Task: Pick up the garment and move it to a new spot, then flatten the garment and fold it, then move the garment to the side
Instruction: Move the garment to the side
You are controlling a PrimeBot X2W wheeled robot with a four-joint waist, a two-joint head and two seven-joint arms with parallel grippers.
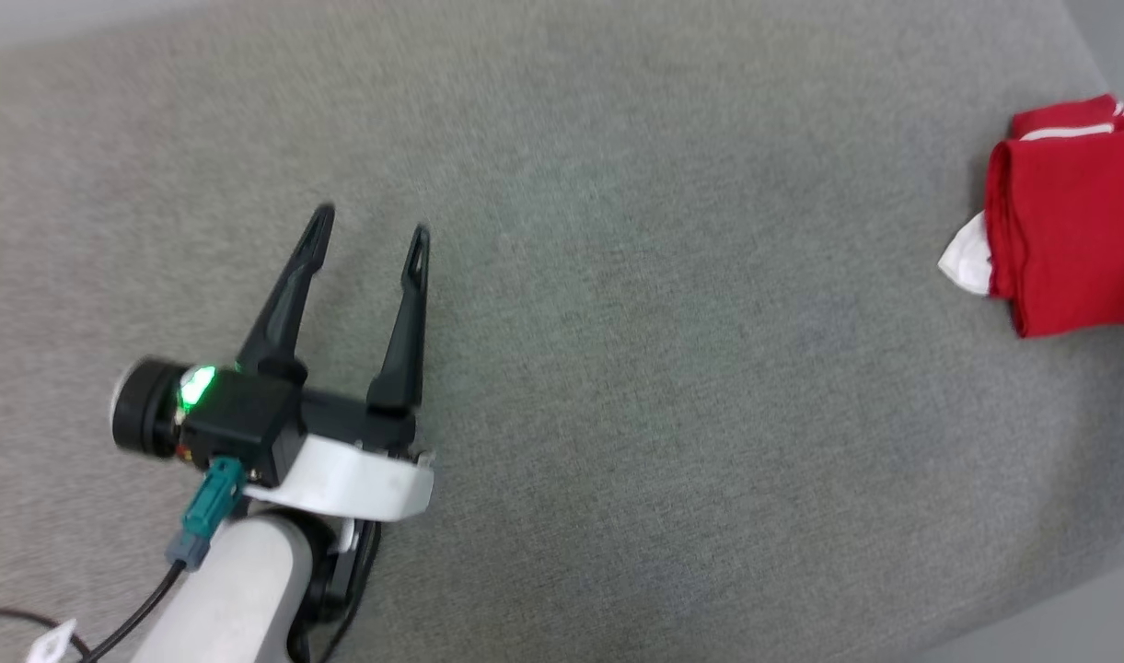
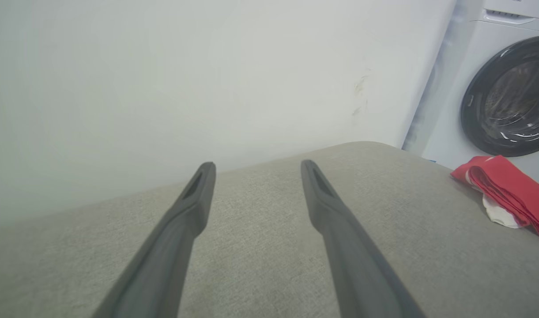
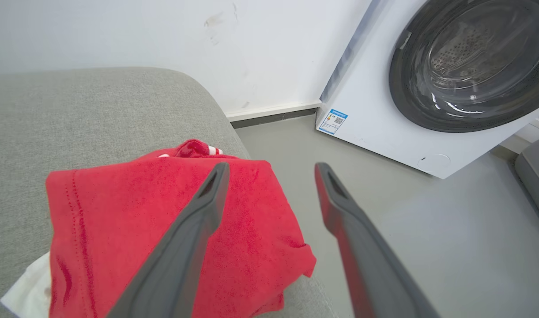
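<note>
Garment point(image 1: 1072, 230), folded to a compact red bundle with a white sleeve corner showing at its left side, lies at the right edge of the grey upholstered surface point(image 1: 617, 322). It sits well apart from the left hand point(image 1: 371, 226). Its place at the margin, with the middle of the surface left bare, suggests that folding is finished and the move to the side is done or nearly so.

Left hand hovers over the near left part of the surface, its two fingers spread wide with nothing between them. They point toward the far wall point(image 2: 163, 66).

Right hand point(image 3: 271, 168) hangs over the bundle's right end, fingers parted and empty. One finger crosses above the red cloth; the other lies over the floor point(image 3: 428, 229) beyond the edge. Neither touches the cloth. A washing machine point(image 3: 375, 128) stands past the surface on the right.
</note>
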